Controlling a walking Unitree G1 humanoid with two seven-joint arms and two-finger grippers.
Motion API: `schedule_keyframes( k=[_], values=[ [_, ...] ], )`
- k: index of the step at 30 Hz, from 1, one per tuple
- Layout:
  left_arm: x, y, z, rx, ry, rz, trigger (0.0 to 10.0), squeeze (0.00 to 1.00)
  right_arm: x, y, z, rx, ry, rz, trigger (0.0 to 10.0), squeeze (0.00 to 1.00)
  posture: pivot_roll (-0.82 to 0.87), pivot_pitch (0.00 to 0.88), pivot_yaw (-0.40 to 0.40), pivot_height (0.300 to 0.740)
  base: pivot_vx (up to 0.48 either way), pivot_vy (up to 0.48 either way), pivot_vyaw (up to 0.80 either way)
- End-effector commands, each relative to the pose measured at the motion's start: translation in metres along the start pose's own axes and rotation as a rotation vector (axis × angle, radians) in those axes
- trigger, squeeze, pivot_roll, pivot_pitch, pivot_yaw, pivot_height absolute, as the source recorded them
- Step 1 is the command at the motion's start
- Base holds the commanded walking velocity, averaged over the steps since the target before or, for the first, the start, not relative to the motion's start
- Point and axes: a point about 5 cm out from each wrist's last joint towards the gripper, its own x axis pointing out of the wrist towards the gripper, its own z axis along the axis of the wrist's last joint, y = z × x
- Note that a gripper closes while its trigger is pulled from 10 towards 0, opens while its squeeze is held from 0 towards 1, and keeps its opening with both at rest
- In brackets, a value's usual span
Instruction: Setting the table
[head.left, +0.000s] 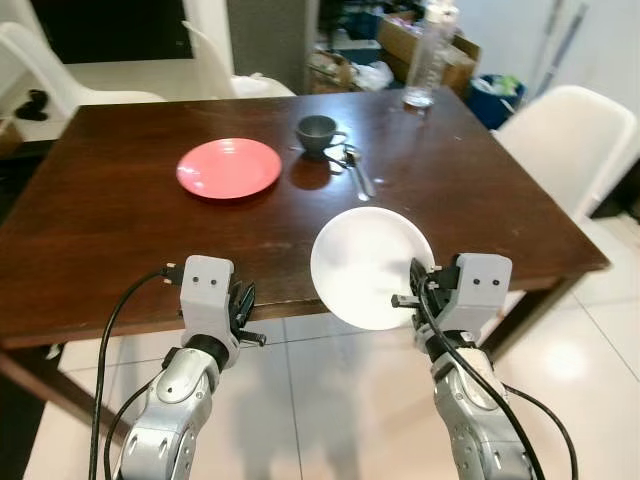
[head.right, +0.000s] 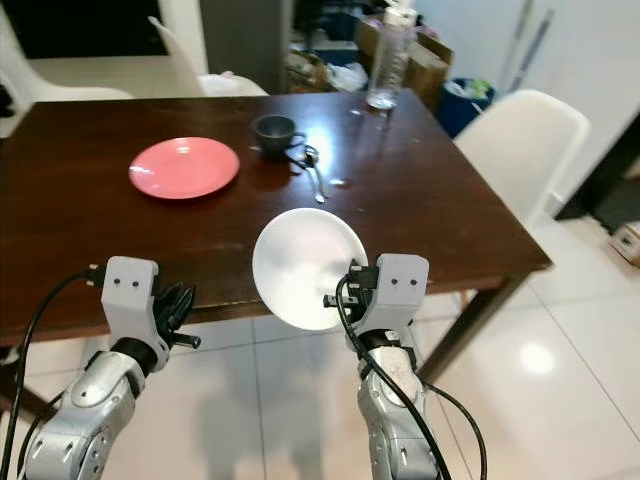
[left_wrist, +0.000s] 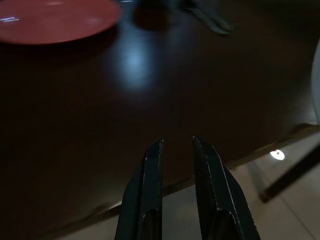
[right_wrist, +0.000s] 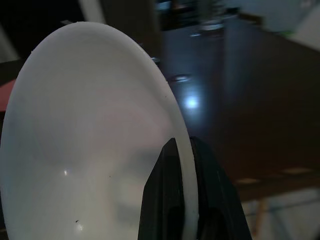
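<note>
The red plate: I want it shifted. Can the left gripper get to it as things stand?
Probably yes. The left gripper hovers free at the table's near edge, and bare tabletop lies between it and the red plate, though that sits well forward.

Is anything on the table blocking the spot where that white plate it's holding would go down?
Nothing visible does. The right tool pinches the white plate by its rim over the table's near edge; the wood below looks bare. The red plate, cup and spoon sit farther back.

No text, label, brand, number or sign could be read anywhere in the pictures, not even on the clear bottle (head.left: 430, 52) standing at the upper right of the frame on the table (head.left: 120, 230).
</note>
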Motion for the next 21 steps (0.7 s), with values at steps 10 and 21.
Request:
schedule_keyframes(
  k=[10, 21],
  values=[
    [0.0004, -0.0016, -0.0037, 0.001, 0.019, -0.003, 10.0, 0.00, 0.0012, -0.0018, -0.0010, 0.012, 0.013, -0.008, 10.0, 0.00, -0.11, 0.018, 0.050, 0.740, 0.000, 0.000, -0.80],
    [0.0002, -0.0017, -0.0053, -0.001, 0.024, -0.001, 10.0, 0.00, 0.0011, -0.0019, -0.0015, 0.013, 0.017, -0.009, 10.0, 0.00, -0.11, 0.018, 0.049, 0.740, 0.000, 0.000, -0.80]
  ],
)
